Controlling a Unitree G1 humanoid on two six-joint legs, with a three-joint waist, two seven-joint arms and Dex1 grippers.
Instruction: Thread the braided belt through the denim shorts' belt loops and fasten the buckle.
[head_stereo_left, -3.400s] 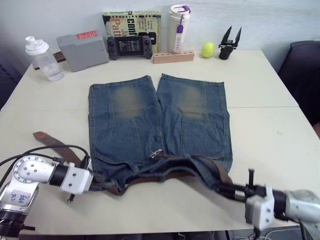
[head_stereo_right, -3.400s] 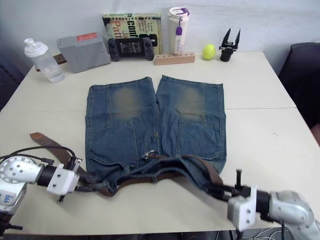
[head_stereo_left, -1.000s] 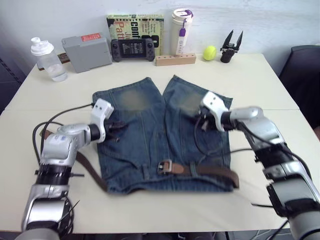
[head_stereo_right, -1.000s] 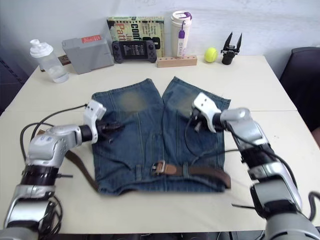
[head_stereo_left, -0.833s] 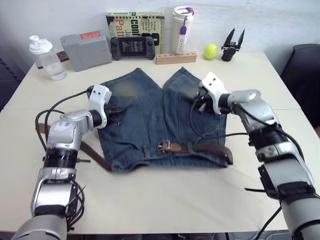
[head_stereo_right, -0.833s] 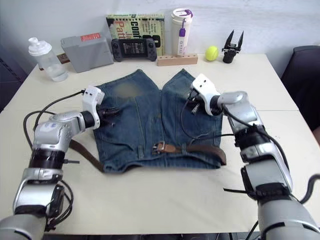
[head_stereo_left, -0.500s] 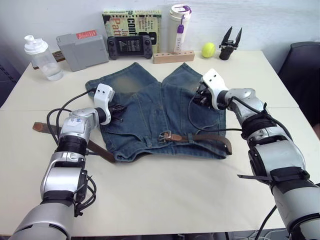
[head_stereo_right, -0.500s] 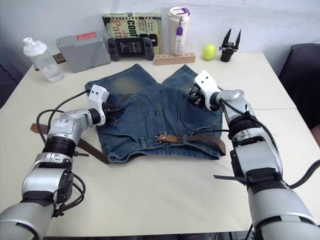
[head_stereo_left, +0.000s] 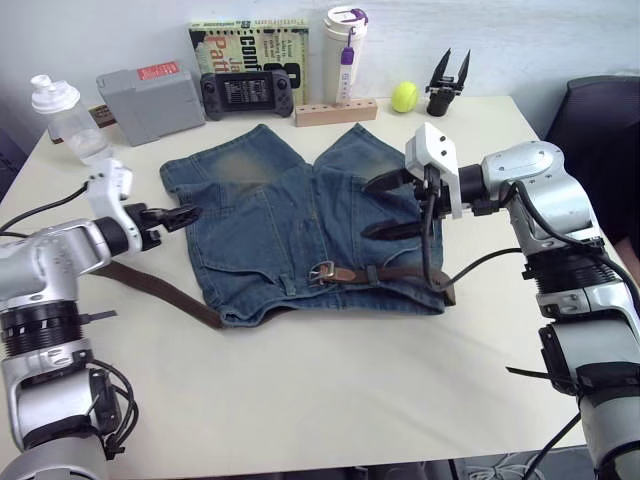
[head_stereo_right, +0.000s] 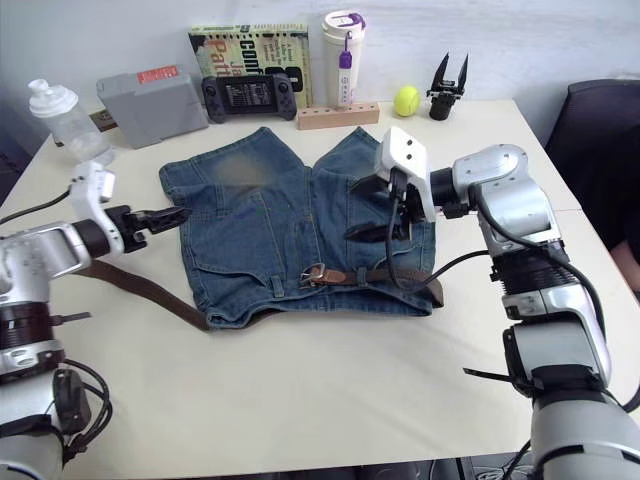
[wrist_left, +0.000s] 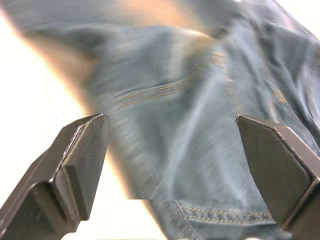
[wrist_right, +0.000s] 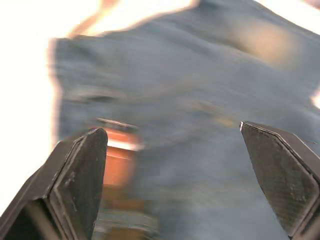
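1. Nearest the robot, the tabletop (head_stereo_left: 330, 400) is bare up to the waistband of the denim shorts (head_stereo_left: 270, 210), which lie flat with the waist toward the robot and the legs pointing away.
2. The braided belt (head_stereo_left: 395, 272) runs along that waistband. The buckle (head_stereo_left: 323, 272) sits near the middle front with no tip passed through it, so the fastening is still to be done. The belt's other stretch trails off the shorts' left edge across the tabletop (head_stereo_left: 150, 285), so it may not sit in every one of the belt loops; they are too small to count here.
3. The left claw (head_stereo_left: 175, 215) hangs with its fingers spread and holding nothing, just off the left leg's edge, above the tabletop.
4. The right claw (head_stereo_left: 385, 205) is likewise spread wide and empty, raised over the right leg, with a cable drooping onto the denim.
5. To do this step well, I judge both arms should lift straight clear so neither fingers nor cable drag the cloth and shift the buckle. Then check the trailing strap.
6. Farther off stand a bottle (head_stereo_left: 55, 115), a grey box (head_stereo_left: 150, 98), a game controller (head_stereo_left: 245, 90), a book (head_stereo_left: 248, 45), a tumbler (head_stereo_left: 343, 42), a wooden block (head_stereo_left: 335, 110) and a yellow ball (head_stereo_left: 404, 96), all well apart from the work.
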